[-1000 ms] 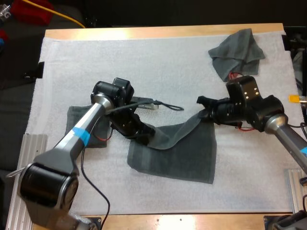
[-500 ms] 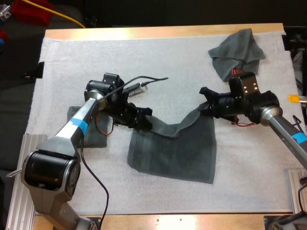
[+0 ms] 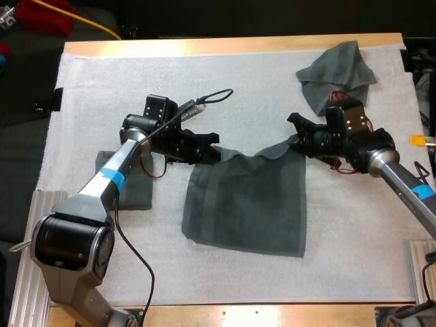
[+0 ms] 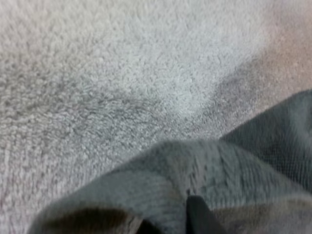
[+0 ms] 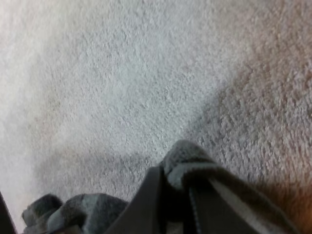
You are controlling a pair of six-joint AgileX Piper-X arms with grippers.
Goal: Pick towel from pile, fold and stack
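Left fingers [image 3: 210,145], right fingers [image 3: 295,129] clamped on towel [image 3: 248,204] corners. Wrist views: cloth pinched. High view: crumpled towel [image 3: 337,68] far right.

The spread towel [image 3: 248,204] lies partly on the mat [image 3: 238,75], its far edge held up, near the mat's middle. The left gripper [image 3: 211,146] sits at that towel's far left corner, and the right gripper [image 3: 295,133] at its far right corner (each pinching the edge there). A folded towel [image 3: 136,194] lies left of it, apart. A crumpled towel [image 3: 337,71] lies behind it, to the right.

Silver-black arms [image 3: 85,208], blue bands [image 3: 111,180].
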